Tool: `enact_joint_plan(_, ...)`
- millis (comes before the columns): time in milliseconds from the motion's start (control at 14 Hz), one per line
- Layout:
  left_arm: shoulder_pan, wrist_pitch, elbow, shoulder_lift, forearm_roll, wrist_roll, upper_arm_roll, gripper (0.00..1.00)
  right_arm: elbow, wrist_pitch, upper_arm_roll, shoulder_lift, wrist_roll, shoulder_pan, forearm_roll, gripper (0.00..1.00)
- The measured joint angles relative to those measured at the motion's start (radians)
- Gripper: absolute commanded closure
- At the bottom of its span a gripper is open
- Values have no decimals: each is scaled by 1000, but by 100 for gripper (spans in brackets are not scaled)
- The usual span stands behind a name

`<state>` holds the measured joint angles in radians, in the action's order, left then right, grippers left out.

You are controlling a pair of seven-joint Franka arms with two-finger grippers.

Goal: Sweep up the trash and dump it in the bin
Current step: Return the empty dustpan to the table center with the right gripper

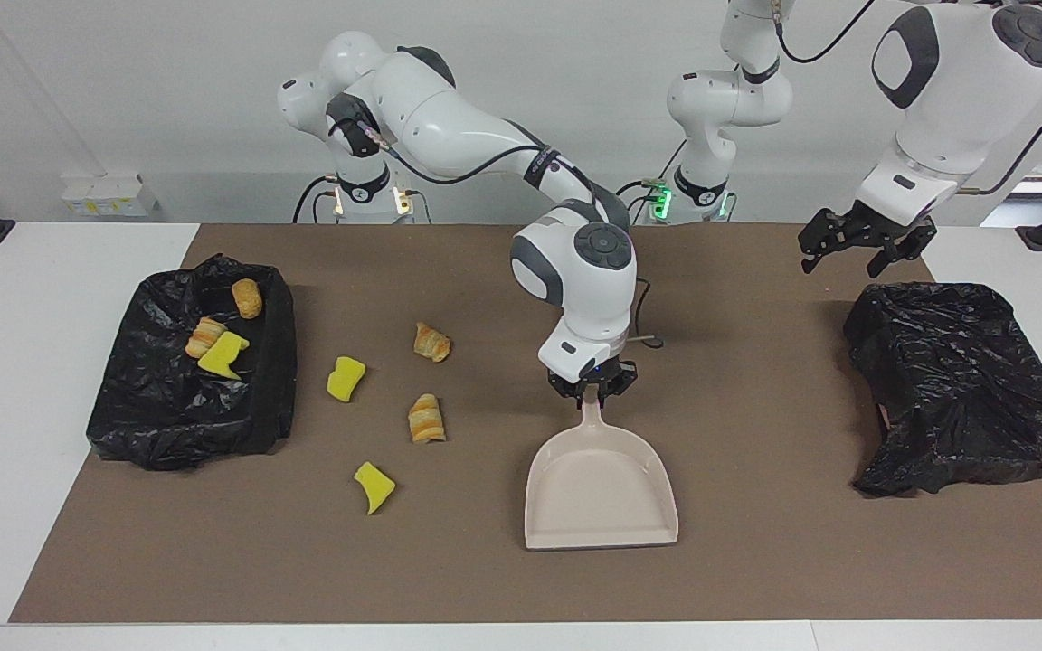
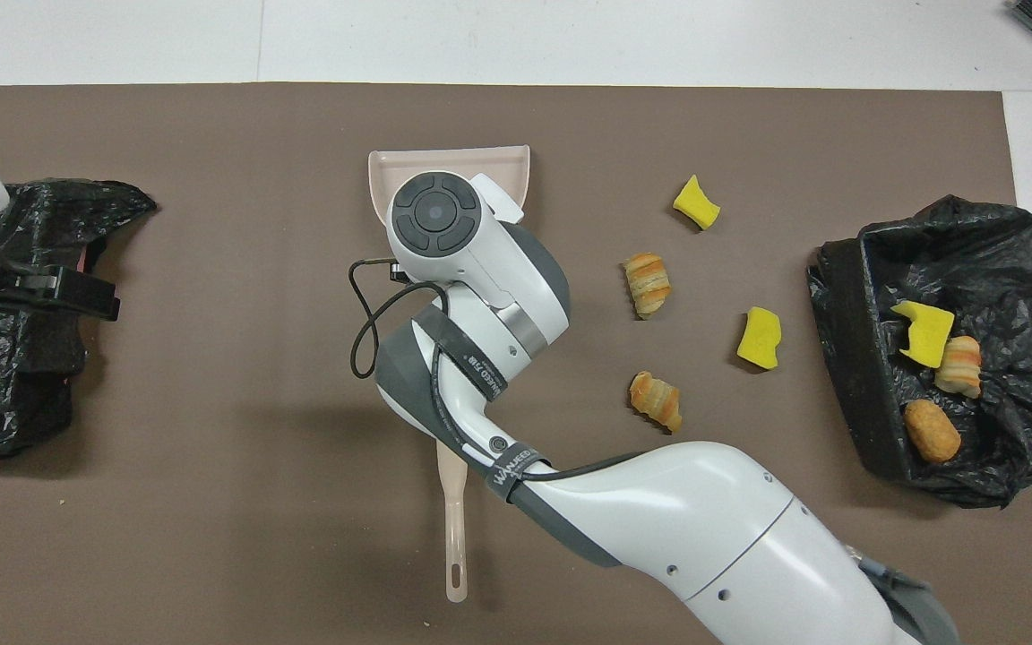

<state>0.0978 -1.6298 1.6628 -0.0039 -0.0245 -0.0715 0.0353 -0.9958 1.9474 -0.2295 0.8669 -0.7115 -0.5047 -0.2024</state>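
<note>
Brown mat, right gripper releasing dustpan handle, left gripper spread over a bin, trash nearby

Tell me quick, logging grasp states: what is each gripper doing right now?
Left gripper: open, empty, over the mat beside the black bag.
Right gripper: letting go of the dustpan handle.
</note>
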Motion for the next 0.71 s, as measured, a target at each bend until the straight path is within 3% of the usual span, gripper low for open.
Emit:
enact_joint_plan(357, 0, 0, 0, 0, 0, 0, 0, 0, 6, -41, -2, -52, 0, 0, 7, 42)
enact_joint_plan(500, 0, 0, 0, 0, 0, 0, 0, 0, -3, -102, -7, -98, 0, -3, 43, 42)
enact_joint_plan(714, 0, 0, 0, 0, 0, 0, 0, 0, -93, -155, -9, -207, 0, -10, 109, 32)
